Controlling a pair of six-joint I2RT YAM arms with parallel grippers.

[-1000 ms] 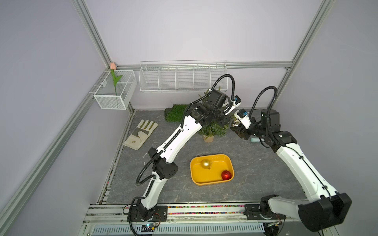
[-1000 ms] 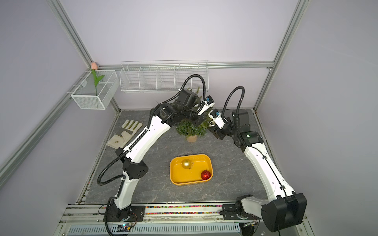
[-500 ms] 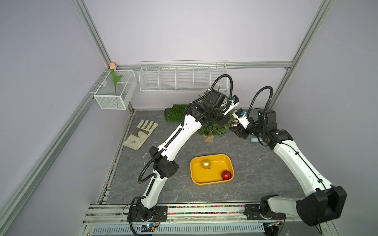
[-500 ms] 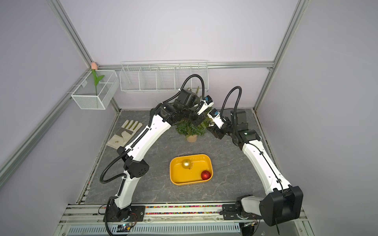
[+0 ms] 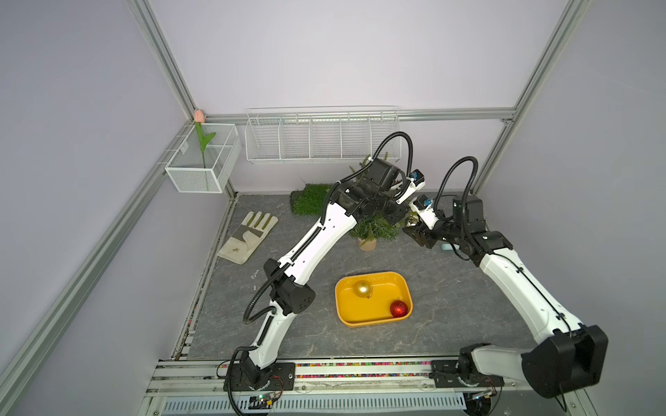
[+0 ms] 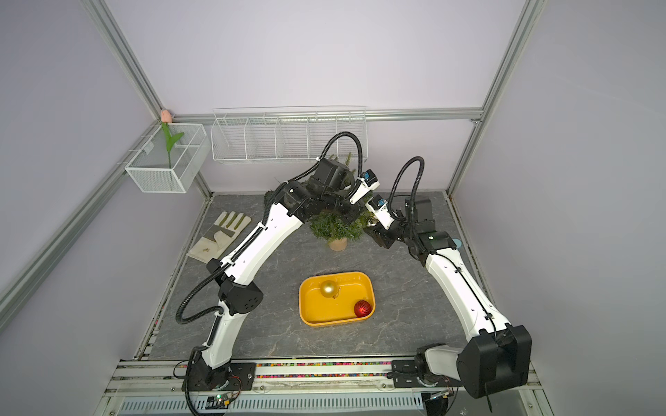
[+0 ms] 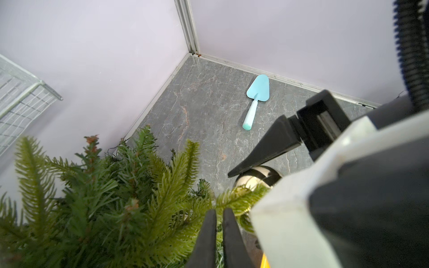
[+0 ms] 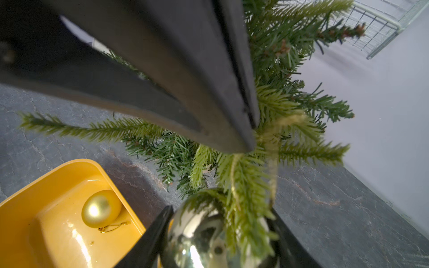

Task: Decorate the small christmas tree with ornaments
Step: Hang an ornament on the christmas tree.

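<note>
Right arm edged closer to small christmas tree [image 5: 374,230] | right tool [image 8: 220,210] clamped on shiny gold bauble [image 8: 197,239] at low branch [image 8: 241,185] | left tool [image 7: 220,211] nearly together, loop [image 8: 272,162] grip we cannot tell | risk: we let go before loop seats, bauble drops

Christmas tree [image 5: 374,230]: 1. Ornaments: 3, namely matte gold ornament [image 5: 362,288], red ornament [image 5: 398,308], shiny gold ornament [image 8: 204,239]. Yellow tray [image 5: 360,322]: 1. Glove [image 5: 248,237]: 1. Grass mat [image 5: 308,203]: 1. Tulip [image 5: 199,116]: 1. Wire baskets [image 5: 194,176] [image 5: 320,144]: 2. Trowel [image 7: 256,95]: 1.
</note>
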